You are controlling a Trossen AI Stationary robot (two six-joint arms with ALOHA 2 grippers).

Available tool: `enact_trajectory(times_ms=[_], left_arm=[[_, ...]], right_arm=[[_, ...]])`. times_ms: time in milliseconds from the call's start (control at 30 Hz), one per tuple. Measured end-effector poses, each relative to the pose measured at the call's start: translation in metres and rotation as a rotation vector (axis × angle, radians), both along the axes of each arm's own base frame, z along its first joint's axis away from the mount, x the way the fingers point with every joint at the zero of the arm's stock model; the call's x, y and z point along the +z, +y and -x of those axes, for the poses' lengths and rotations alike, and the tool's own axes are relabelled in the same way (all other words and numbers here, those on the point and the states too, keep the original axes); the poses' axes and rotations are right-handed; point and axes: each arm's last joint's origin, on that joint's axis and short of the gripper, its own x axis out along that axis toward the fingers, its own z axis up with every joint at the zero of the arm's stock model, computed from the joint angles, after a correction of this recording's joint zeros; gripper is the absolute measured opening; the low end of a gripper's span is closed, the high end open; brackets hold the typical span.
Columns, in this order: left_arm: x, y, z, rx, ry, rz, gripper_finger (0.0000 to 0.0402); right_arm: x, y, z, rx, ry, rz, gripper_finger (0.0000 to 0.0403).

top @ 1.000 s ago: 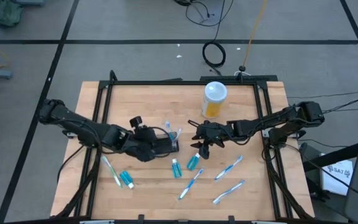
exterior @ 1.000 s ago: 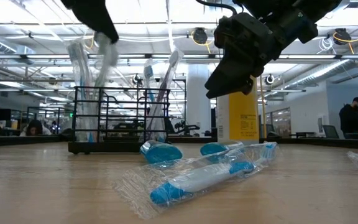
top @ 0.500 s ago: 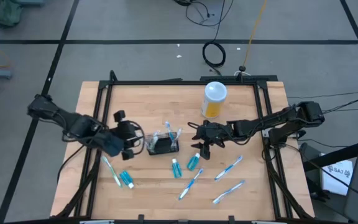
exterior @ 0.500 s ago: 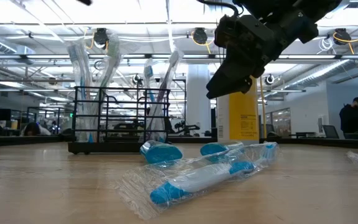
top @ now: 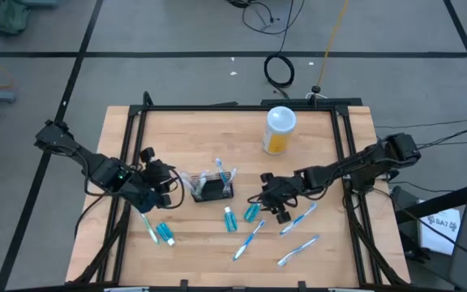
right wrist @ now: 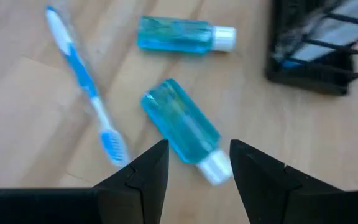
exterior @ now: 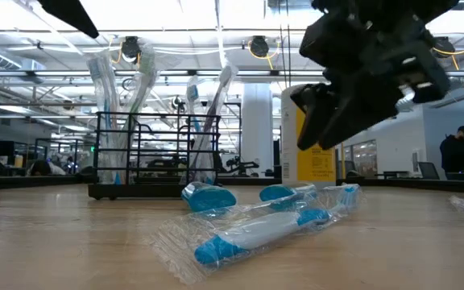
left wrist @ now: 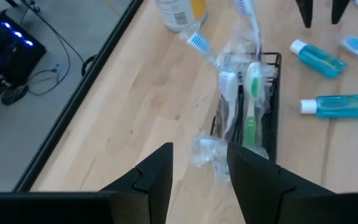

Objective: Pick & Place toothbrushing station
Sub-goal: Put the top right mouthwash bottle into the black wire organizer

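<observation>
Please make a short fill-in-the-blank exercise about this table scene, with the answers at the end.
1. The wrapped toothbrushes stand upright in the black wire ____.
2. The right gripper hovers with open fingers over a teal ____.
3. The yellow bottle has a ____ cap.

Answers: basket; bottle; white

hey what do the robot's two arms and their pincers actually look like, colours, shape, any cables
Both arms are slim, dark, jointed links. The left pincer and right pincer each end in two flat, matte black fingers with angular, tapered tips. Thin black cables run along the arms in the high view. No markings are legible.
</observation>
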Motion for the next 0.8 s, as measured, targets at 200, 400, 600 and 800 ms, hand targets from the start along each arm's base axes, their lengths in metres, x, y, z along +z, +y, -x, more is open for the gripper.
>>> enact_trajectory(times_ms=[200,400,600,800], left_arm=[[-0.001,0.0,0.0,0.035,-0.022,0.029,0.0159],[-0.001,0.0,0.0,0.039,-0.025,0.033,0.0159],[0.0,0.002,-0.002,0.062,-0.045,0.029,0.0159],[0.0,0.006,-0.003,0.106,-0.061,0.037,0.0159]], right_arm=[[-0.012,-0.019,0.004,0.001,-0.03,-0.041,0.0167],[-0.038,-0.023,0.009,0.081,-0.104,-0.098,0.0167],[-0.059,-0.031,0.001,0.112,-0.104,-0.055,0.0167],[-0.078,-0.041,-0.003,0.139,-0.085,-0.081,0.0167]])
